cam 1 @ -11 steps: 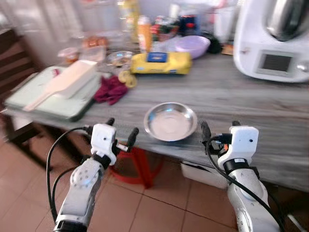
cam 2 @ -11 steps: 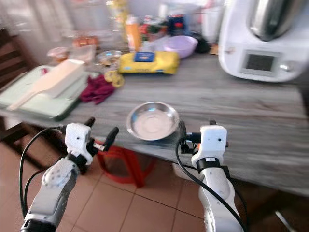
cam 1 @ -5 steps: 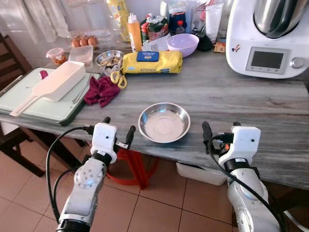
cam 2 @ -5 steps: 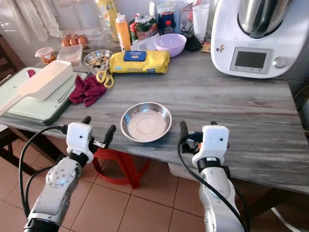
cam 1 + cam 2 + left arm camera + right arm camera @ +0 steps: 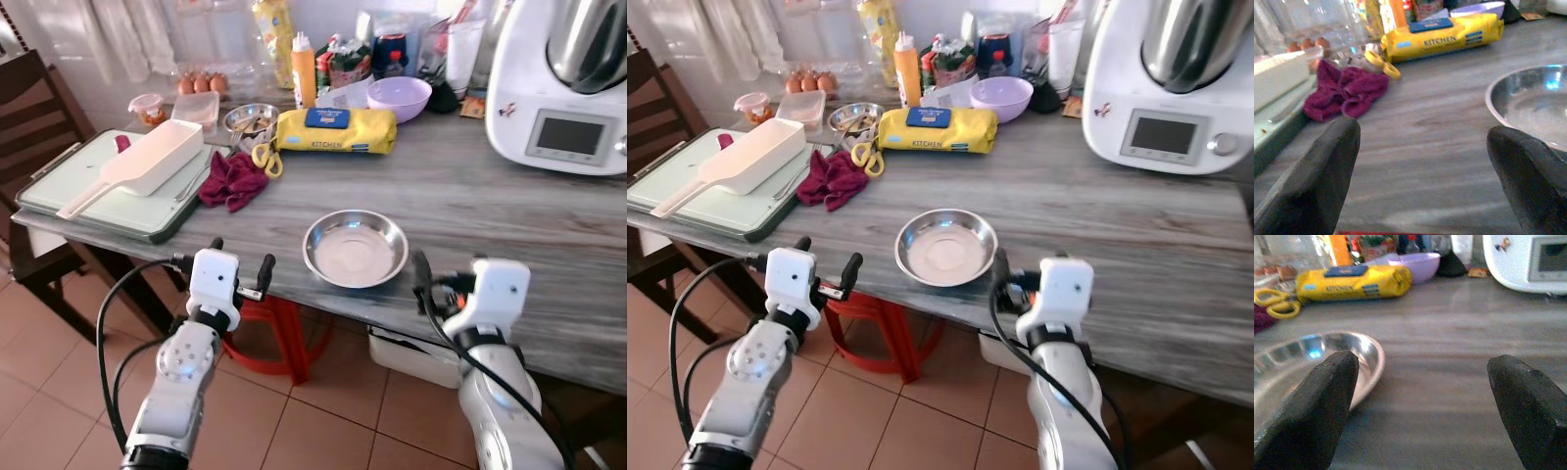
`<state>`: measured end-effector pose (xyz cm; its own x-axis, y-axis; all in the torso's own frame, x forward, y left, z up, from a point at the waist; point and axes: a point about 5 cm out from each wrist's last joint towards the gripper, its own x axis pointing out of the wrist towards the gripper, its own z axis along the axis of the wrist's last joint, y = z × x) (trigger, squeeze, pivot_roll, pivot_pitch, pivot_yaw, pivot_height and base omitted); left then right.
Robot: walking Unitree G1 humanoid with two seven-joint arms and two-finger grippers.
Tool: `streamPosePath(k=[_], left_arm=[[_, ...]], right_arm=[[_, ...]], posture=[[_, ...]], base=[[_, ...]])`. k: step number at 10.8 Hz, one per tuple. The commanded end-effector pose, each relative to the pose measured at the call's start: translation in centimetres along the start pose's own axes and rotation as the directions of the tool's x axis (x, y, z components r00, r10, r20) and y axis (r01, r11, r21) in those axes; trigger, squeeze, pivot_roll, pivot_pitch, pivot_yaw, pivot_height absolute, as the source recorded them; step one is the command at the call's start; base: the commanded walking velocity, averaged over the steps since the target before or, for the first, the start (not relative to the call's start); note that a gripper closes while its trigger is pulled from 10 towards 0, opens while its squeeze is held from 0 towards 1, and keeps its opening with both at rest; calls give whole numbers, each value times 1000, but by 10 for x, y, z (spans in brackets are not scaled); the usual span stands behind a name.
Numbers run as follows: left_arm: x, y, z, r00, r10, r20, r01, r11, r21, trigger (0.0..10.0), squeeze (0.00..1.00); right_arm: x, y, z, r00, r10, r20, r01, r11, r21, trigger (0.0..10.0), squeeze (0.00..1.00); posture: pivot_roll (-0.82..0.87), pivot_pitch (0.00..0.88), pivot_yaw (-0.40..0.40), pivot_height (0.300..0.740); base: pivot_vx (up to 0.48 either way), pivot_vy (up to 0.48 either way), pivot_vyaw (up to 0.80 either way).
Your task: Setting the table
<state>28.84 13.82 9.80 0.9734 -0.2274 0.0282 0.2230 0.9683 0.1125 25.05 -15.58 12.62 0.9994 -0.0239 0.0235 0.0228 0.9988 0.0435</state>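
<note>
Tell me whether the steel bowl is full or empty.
Empty: the steel bowl sits upright with its bare shiny bottom showing.

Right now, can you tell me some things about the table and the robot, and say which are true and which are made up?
1. The shiny metal bowl is empty. True.
2. The left gripper holds the bowl. False: its jaws are open, at the table edge, beside the bowl.
3. A dark red cloth lies next to the green tray. True.
4. The yellow packet lies in the purple bowl. False: it lies on the table, in front of it.
5. The right gripper has open jaws. True.
</note>
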Motion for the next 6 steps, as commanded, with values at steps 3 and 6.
streamPosePath(k=[3, 6], left_arm=[[0, 1, -10, 999, 10, -49, -10, 1000, 4, 10000, 0], [13, 9, 3, 999, 51, -10, -50, 999, 12, 10000, 0]], right_arm=[[4, -13, -6, 999, -47, -27, 47, 999, 6, 10000, 0], [16, -3, 0, 999, -33, 27, 33, 999, 0, 10000, 0]], posture=[[-113, 0, 91, 740], [-113, 0, 118, 740]], base=[[0, 0, 0], [-291, 0, 0]])
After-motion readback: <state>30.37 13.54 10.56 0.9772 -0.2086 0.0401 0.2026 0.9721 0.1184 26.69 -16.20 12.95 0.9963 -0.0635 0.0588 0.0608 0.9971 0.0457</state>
